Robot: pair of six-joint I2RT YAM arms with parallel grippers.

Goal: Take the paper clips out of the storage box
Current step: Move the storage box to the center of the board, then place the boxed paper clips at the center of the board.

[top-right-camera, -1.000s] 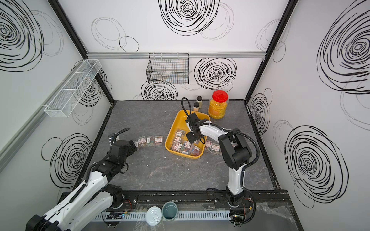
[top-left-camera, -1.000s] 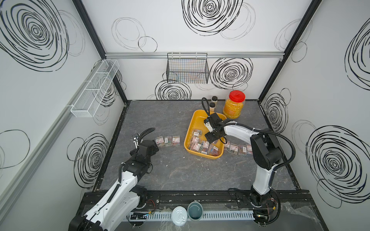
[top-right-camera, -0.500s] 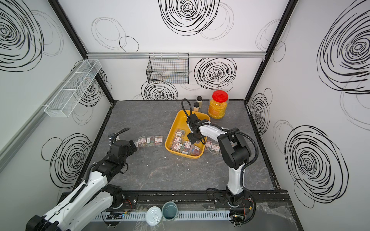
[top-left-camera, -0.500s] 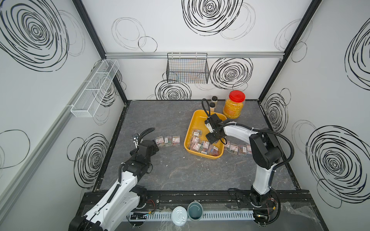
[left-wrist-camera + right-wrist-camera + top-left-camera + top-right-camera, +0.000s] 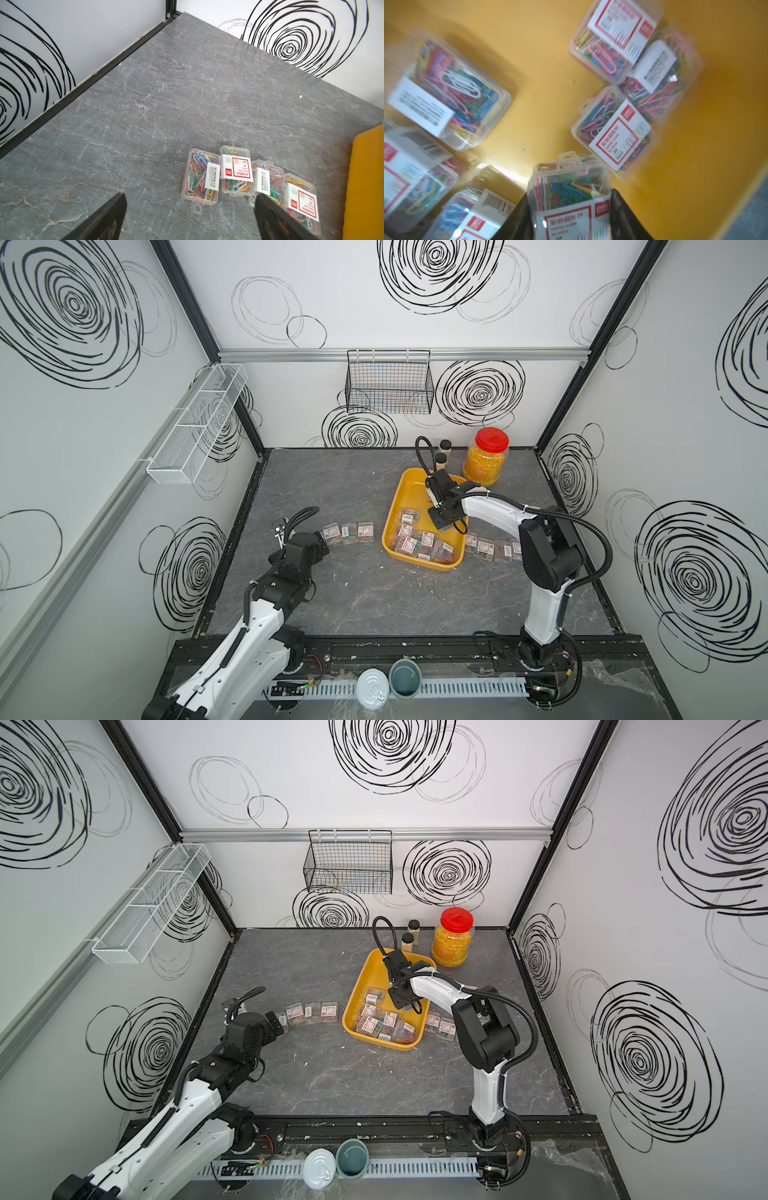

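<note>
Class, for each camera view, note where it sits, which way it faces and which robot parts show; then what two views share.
Top views: high in front, facing down onto the whole table; left arm and right arm show.
Left wrist: on the left arm, facing four paper clip cases on the table; open left gripper shows.
Right wrist: on the right arm, facing into the storage box; right gripper grips one paper clip case.
Shared: both wrist views show the storage box.

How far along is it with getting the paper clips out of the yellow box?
Partway. Done: four cases lie on the table left of the storage box, several more to its right. In hand: the right gripper grips one case inside it. Left: roughly ten cases lie inside.
</note>
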